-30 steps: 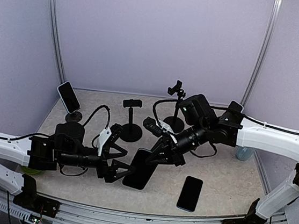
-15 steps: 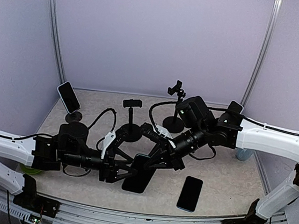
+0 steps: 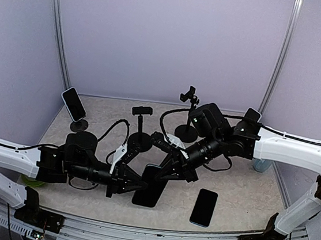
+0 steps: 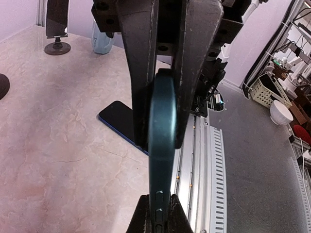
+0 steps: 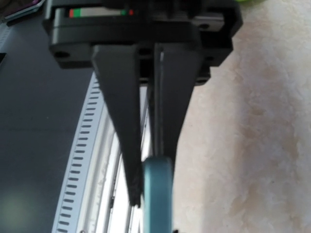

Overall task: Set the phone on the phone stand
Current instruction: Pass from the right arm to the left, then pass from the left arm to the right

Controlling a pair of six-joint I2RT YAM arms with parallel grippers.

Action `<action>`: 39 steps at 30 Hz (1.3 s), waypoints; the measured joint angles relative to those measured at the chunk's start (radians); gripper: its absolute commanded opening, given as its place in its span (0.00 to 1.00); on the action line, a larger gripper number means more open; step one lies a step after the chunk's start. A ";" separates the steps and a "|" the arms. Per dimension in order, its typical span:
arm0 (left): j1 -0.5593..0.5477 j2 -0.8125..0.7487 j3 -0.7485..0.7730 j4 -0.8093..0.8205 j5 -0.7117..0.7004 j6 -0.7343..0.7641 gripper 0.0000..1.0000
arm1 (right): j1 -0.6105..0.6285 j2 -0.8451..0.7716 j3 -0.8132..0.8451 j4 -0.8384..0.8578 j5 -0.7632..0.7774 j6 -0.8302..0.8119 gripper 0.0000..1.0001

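A dark teal phone (image 3: 150, 187) hangs well above the table, held between both arms. My left gripper (image 3: 134, 185) is shut on its near-left edge; in the left wrist view the phone (image 4: 162, 145) runs edge-on between my fingers (image 4: 142, 217). My right gripper (image 3: 170, 170) is shut on the phone's upper right end, and its dark fingers (image 4: 137, 73) pinch the far end there. The right wrist view shows the teal edge (image 5: 158, 194). An empty black phone stand (image 3: 143, 111) rises from a round base behind the phone.
A second dark phone (image 3: 204, 206) lies flat at the front right. A gooseneck clamp stand (image 3: 189, 95) stands at the back centre. Phones sit on stands at the far left (image 3: 73, 103) and far right (image 3: 253, 114). A pale bottle (image 3: 261, 164) is at the right.
My left gripper has slid right and closed on the phone's edge, having been wide open a second ago. The right gripper has kept its hold, barely shifting.
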 measured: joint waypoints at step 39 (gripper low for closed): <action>0.006 -0.007 -0.002 0.035 -0.004 -0.018 0.00 | 0.007 0.044 -0.037 0.175 -0.076 0.062 0.00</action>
